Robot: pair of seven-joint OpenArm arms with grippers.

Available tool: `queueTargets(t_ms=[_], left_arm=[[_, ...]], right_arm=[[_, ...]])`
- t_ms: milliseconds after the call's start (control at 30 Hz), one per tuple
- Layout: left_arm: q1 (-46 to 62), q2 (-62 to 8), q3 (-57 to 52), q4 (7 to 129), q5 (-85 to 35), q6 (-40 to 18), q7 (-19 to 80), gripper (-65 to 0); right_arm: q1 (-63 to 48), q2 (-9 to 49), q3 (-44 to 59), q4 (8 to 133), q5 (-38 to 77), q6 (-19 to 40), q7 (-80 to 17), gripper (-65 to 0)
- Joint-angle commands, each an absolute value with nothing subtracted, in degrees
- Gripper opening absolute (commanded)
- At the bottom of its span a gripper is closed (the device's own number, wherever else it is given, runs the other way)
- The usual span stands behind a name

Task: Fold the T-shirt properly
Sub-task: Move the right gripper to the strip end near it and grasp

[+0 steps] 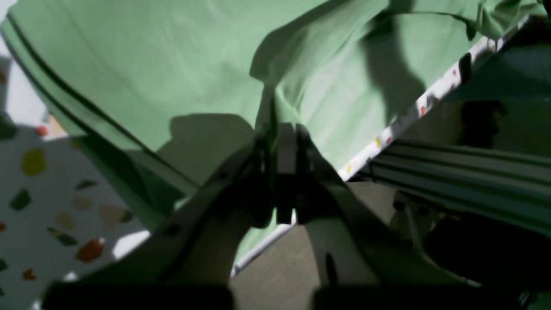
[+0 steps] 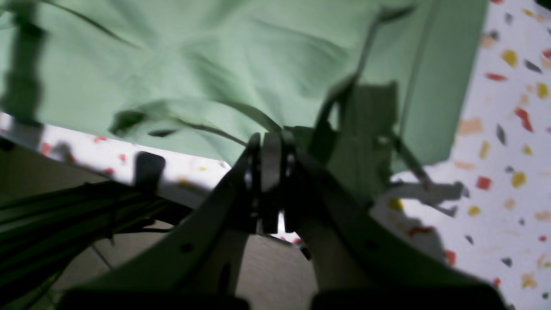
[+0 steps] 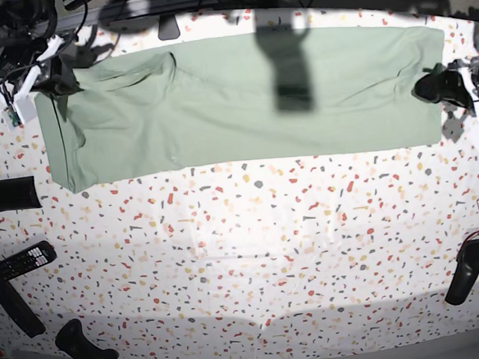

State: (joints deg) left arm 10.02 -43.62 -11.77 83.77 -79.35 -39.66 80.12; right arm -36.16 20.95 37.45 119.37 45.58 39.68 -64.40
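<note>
At the scene's left the right pincer [image 3: 51, 77] is clamping one end of the T-shirt [image 3: 234, 106], stretched along the far table [image 3: 253, 252] edge, the left pincer [image 3: 438, 86] gripping the other, probably mid-fold; next, letting go of both ends.

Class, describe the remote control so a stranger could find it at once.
Start at the speckled terrazzo table and go to its left edge in the base view, below the green T-shirt. The remote control lies there, the only dark object with rows of buttons.
</note>
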Motion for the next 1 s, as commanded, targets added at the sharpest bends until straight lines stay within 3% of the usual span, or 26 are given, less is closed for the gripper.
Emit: queueTargets(t_ms=[0,300,600,767,967], left_arm=[[9.8,-44.6,-12.3,84.5,-80.4,-40.0,80.0,-65.0],[11.6,-44.6,-12.3,84.5,-67.7,-40.0,74.8,-65.0],[11.6,-44.5,-12.3,84.5,-67.5,-40.0,73.6,-65.0],[11.6,-43.6,-12.3,84.5,-67.5,-40.0,73.6,-42.6],[11.5,-39.9,-12.3,84.5,-67.0,-39.0,73.4,-40.4]], right_arm=[[-36.2,21.7,37.9,120.4,46.0,40.0,-63.3,-65.0],[-35.9,21.7,37.9,120.4,44.7,40.0,-63.0,-65.0],[-35.5,21.7,37.9,120.4,48.2,40.0,-57.9,-65.0],[-32.2,21.7,37.9,120.4,48.0,40.0,-57.9,-65.0],[-26.1,21.6,37.8,120.4,48.0,40.0,-61.2,-65.0]])
